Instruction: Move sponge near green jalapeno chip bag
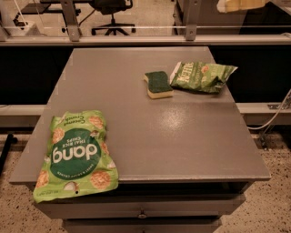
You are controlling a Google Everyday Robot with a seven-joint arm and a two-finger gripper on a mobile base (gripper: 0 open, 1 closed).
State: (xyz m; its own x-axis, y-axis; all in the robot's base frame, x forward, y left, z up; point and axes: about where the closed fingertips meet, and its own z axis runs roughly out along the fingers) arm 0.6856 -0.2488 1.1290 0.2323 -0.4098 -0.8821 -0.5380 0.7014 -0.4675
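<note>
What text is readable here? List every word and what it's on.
"dang", upside down: large light-green bag.
"THAI RICE CHIPS": same bag, small print.
Green jalapeno chip bag: white lettering, too blurred to read.
Sponge: none.
Claw, top right edge: none.

The green jalapeno chip bag (202, 76) is glossy crinkled film, the sponge (158, 83) rough-topped foam, the top-right claw (237, 5) smooth plastic.
</note>
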